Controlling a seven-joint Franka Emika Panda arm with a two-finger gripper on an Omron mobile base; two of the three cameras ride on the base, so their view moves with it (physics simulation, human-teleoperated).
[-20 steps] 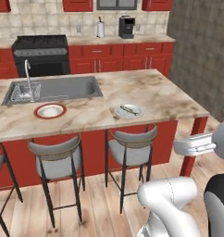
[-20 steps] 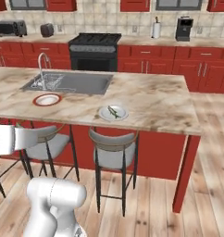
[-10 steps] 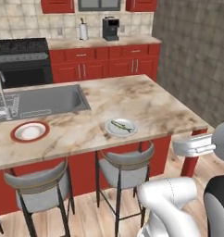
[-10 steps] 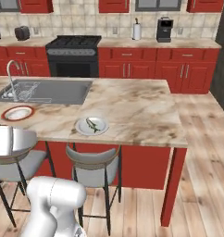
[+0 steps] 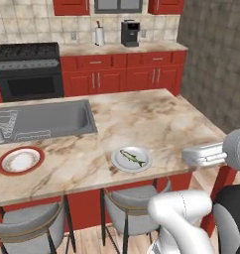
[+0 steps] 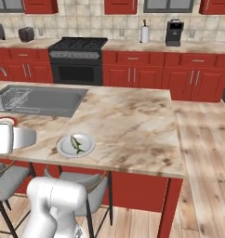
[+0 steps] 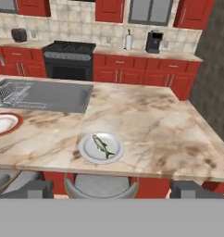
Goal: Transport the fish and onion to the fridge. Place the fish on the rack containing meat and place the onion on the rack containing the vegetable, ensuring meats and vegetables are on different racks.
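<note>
Currently the fish [image 7: 102,146] lies on a grey plate [image 7: 88,152] near the front edge of the marble island counter [image 7: 146,129]. At its 9 o'clock sits a red-rimmed plate [image 7: 3,125]; at 11 o'clock, the sink [image 7: 49,95]. My gripper [image 7: 111,190] hangs spread apart, grasping nothing, short of the counter.

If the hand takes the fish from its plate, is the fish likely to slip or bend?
The fish is thin and long, lying flat, so it may offer little height to pinch and could slip. Its slim body might bend if taken at one end. The plate under it looks shallow and smooth, so a push would probably slide the fish, or the plate itself, over the counter.
</note>
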